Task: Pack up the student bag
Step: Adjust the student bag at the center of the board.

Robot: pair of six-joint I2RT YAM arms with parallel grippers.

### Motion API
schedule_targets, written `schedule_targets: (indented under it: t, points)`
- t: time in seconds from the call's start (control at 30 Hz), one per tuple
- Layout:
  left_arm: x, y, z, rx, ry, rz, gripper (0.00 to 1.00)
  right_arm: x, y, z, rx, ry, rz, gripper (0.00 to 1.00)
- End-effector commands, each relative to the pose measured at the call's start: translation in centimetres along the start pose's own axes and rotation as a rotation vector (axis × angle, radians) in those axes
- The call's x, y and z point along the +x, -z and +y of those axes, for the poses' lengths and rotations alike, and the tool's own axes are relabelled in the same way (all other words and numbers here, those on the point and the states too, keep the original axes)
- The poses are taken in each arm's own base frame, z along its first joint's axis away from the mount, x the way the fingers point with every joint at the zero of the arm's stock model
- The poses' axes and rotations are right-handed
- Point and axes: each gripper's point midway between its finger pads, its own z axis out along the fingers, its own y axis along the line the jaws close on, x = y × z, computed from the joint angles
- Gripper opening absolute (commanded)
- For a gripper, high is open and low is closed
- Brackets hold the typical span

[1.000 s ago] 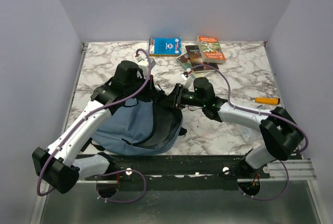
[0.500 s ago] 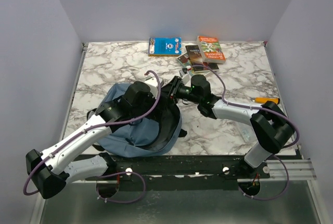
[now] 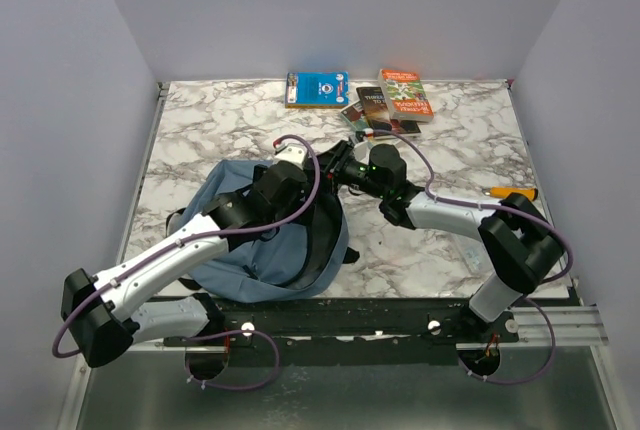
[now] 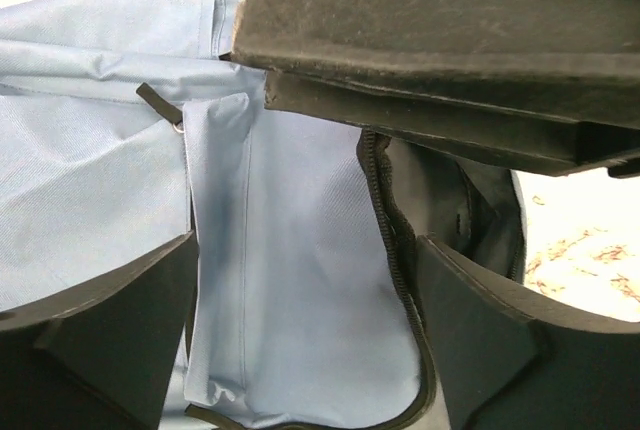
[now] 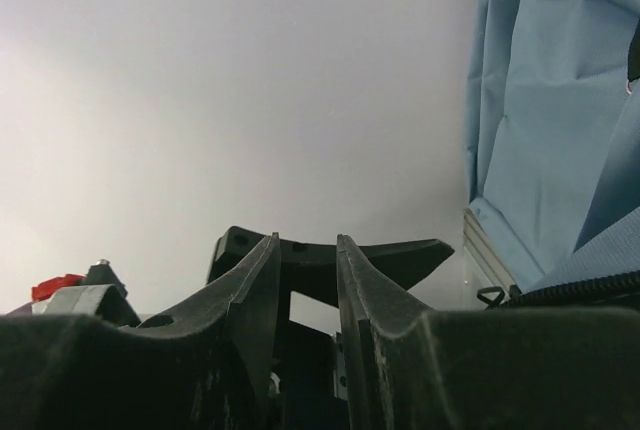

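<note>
A: Bag colours?
B: student bag [image 3: 235, 240] = dusty blue, blk straps [image 3: 177, 218]. Btwn the L tool's [image 4: 305, 245] blk fingers [image 4: 110, 340]: plain blue fabric, blk zipper [image 4: 385, 200] nr one finger.
A: Table?
B: table [image 3: 200, 120] = white w/ grey marble veins.
A: Beyond the R tool [image 3: 333, 163]?
B: blue book [image 3: 317, 88], orange-green book [image 3: 405, 93], dark book [image 3: 372, 108]. Well apart from it, out by its arm: orange pen-like item [image 3: 513, 192].
A: Rig?
B: arms [image 3: 160, 255] white & blk, cables [image 3: 429, 178] purple.
</note>
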Motion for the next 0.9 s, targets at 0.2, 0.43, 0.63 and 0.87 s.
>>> schedule_targets:
  t: [0.2, 0.43, 0.63, 0.87]
  points:
    - [1.7, -1.4, -1.6, 0.038, 0.024, 0.091, 0.87, -1.7, 1.9, -1.3, 0.128, 0.181, -0.099, 0.42]
    - [2.0, -1.8, -2.4, 0.094, 0.031, 0.091, 0.46, -3.7, 6.5, -6.7, 0.418, 0.452, -0.070, 0.82]
    - [2.4, -2.1, -2.5, 0.129, 0.019, 0.097, 0.40, 0.5, 6.3, -8.3, 0.359, 0.302, 0.121, 0.88]
    - [2.4, -1.9, -4.0, 0.217, 0.016, 0.119, 0.56, 1.4, 3.1, -9.9, 0.300, 0.014, 0.177, 0.75]
